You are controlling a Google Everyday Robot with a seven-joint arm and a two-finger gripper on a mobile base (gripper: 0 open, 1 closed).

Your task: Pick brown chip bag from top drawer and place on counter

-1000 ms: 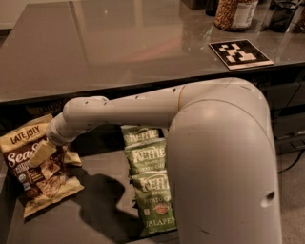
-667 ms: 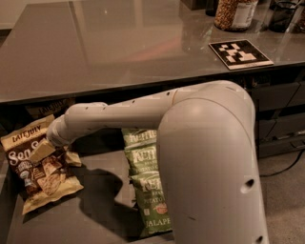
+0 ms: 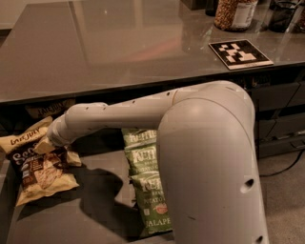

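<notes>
The brown chip bag (image 3: pixel 38 174), tan with a dark brown front panel, lies at the left end of the open top drawer (image 3: pixel 95 209). My gripper (image 3: pixel 52 145) is at the end of the long white arm (image 3: pixel 124 112). It rests against the bag's upper right part and hides part of its lettering. The bag lies on the drawer floor. The glossy grey-brown counter (image 3: pixel 119 43) stretches above and behind the drawer.
Green Kettle bags (image 3: pixel 147 181) lie in the drawer's middle, partly hidden by my arm's big elbow housing (image 3: pixel 209 167). Another bag (image 3: pixel 50 109) sits in shadow under the counter edge. A black-and-white marker tile (image 3: pixel 239 53) and a jar (image 3: pixel 233 14) stand on the counter's far right. Drawer fronts (image 3: pixel 281 114) are at right.
The arm's big elbow housing has shifted a little to the left. The gripper stays at the bag's top, and the bag's top edge has turned slightly flatter.
</notes>
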